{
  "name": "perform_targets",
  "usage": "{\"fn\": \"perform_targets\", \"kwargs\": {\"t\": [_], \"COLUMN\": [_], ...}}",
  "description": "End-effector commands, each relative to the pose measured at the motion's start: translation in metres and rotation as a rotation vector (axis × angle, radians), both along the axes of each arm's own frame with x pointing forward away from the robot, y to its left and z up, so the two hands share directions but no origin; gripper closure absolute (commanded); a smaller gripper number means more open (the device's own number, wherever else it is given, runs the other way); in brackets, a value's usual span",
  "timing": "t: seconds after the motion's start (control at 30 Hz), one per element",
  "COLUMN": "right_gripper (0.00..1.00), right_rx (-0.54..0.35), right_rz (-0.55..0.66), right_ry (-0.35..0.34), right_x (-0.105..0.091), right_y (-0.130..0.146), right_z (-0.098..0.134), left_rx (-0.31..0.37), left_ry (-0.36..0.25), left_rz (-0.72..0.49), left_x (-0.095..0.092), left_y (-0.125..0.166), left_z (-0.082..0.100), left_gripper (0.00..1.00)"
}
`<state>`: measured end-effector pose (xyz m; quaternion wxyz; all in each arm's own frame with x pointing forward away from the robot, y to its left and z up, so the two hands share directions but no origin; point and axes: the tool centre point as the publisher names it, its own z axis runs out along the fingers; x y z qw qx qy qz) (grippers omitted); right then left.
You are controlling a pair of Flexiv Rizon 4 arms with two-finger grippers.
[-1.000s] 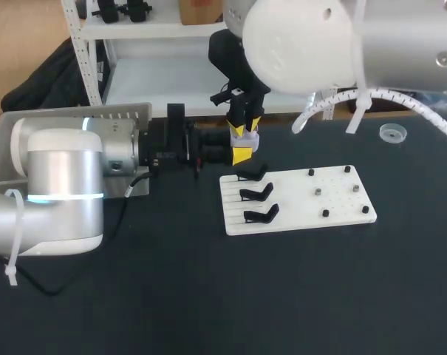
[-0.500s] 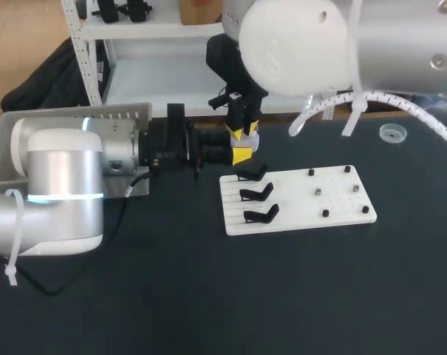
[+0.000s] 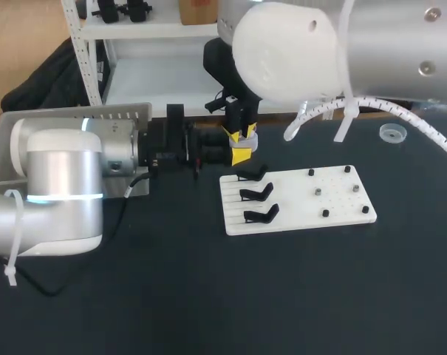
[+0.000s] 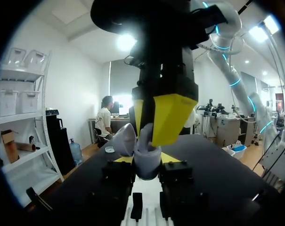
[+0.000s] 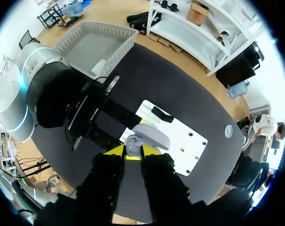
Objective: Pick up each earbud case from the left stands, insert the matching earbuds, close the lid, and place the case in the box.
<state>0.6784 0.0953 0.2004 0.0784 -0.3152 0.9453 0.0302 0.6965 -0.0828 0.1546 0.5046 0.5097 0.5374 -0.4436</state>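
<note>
Just beyond the white board (image 3: pixel 334 203), left fingers (image 3: pixel 240 155) level and right fingers (image 3: pixel 239 133) vertical, the left pinching the open earbud case (image 4: pixel 147 160), the right an earbud at it.

Black table (image 3: pixel 208 296) with white board (image 3: pixel 297 208) of 3 black stands (image 3: pixel 256 194), clear dish (image 3: pixel 392 132).

The right claw (image 3: pixel 241 134) hangs over the earbud case (image 3: pixel 251 137) in the left claw (image 3: pixel 240 155).
</note>
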Motion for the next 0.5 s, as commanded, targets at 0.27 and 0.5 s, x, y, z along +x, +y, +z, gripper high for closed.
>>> {"fn": "perform_targets", "kwargs": {"t": [0.27, 0.5], "right_gripper": [0.63, 0.62], "right_rx": [-0.012, -0.011], "right_rz": [0.004, 0.003], "right_ry": [-0.012, -0.023], "right_x": [-0.0003, 0.0003], "right_y": [0.0016, 0.0000], "right_z": [-0.0012, 0.0025], "left_rx": [-0.002, -0.002], "left_ry": [-0.002, -0.002], "left_rz": [0.004, 0.004], "left_x": [-0.0012, -0.0012], "left_y": [-0.0016, -0.0016], "left_z": [0.0007, 0.0007], "left_gripper": [1.00, 1.00]}}
